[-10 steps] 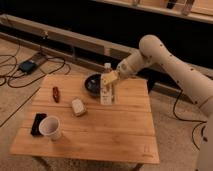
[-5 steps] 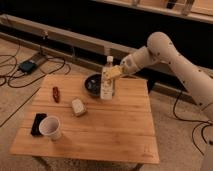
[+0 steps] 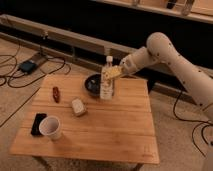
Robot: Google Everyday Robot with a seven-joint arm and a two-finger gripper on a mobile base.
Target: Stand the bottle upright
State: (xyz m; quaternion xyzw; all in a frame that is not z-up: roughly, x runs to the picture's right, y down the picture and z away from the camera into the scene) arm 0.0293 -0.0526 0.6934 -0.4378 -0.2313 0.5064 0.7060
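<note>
- Since the frame a second ago the arm (image 3: 167, 52) has shifted its elbow up and to the right. The bottle's cap sits a little higher in view than it did then.
- The pincer (image 3: 114, 73) is closed on the bottle (image 3: 107, 87), gripping it from the right side just below the neck.
- The bottle is upright near the far edge of the table (image 3: 120, 132), with its base lifted off the tabletop.
- It is slim clear plastic with a small white cap and a pale whitish label around the body. No writing on the label can be read.
- Just to the bottle's left is a dark round bowl (image 3: 91, 85), shallow and matte. I cannot tell whether the two touch.
- The table is pale wood, rectangular, with long planks running left to right. A small mark near its front right corner is too faint to read.
- A small whitish block (image 3: 77, 107) with rounded corners lies near the middle of the table, apart from the bowl.
- A short reddish-brown thing (image 3: 56, 93) lies nearer the left edge.
- A white paper cup (image 3: 50, 127) stands open at the front left corner, against a flat black rectangular thing (image 3: 36, 124).
- The arm is smooth white with rounded segments.
- Dark cables (image 3: 12, 75) and a small dark box (image 3: 27, 65) lie on the speckled floor (image 3: 172, 112).
</note>
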